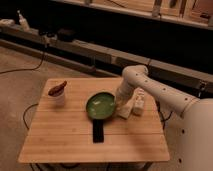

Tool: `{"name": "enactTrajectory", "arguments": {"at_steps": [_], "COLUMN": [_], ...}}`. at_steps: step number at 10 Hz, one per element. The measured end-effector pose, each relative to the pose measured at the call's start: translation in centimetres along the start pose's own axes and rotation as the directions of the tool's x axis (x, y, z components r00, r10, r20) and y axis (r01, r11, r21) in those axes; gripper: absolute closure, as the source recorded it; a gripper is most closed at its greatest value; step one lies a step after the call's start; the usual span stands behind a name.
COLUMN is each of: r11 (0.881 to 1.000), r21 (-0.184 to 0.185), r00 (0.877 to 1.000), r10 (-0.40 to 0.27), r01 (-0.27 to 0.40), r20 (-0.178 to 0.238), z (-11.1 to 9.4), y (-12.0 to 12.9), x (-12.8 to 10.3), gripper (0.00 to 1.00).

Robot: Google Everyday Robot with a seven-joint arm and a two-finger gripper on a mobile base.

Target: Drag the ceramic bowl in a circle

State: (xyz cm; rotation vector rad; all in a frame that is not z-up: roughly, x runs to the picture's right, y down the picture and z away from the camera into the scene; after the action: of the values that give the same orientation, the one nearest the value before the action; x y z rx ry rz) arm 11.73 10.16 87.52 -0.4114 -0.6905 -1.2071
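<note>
The ceramic bowl [100, 106] is round, shallow and glossy green with a darker rim. It sits near the middle of the wooden table [60, 137], its near edge over the top of a black phone [98, 132]. My gripper [118, 102] is at the bowl's right rim, at the end of the white arm [150, 85] that reaches in from the right. It is shut, and it touches or grips the rim; the contact itself is hidden.
A small white cup [58, 95] with a reddish-brown object stands at the table's left back. Two small white boxes [132, 105] lie just right of the gripper. Cables run over the floor at left, and a dark shelf runs behind the table.
</note>
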Motion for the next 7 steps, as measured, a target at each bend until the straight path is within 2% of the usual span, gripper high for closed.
{"name": "enactTrajectory", "arguments": {"at_steps": [2, 4, 5, 7], "r11": [0.995, 0.984, 0.979, 0.972], "r21": [-0.019, -0.022, -0.016, 0.003], "r00": [0.995, 0.981, 0.974, 0.961], "r10": [0.094, 0.173, 0.201, 0.232], "r01": [-0.095, -0.175, -0.204, -0.234], "r20": [-0.041, -0.086, -0.107, -0.151], "z": [-0.6, -1.4, -1.7, -2.6], "y": [3.6, 5.5, 5.6, 4.4], "x": [2.4, 5.6, 7.2, 10.6], "gripper": [1.00, 1.00, 1.00, 1.00]}}
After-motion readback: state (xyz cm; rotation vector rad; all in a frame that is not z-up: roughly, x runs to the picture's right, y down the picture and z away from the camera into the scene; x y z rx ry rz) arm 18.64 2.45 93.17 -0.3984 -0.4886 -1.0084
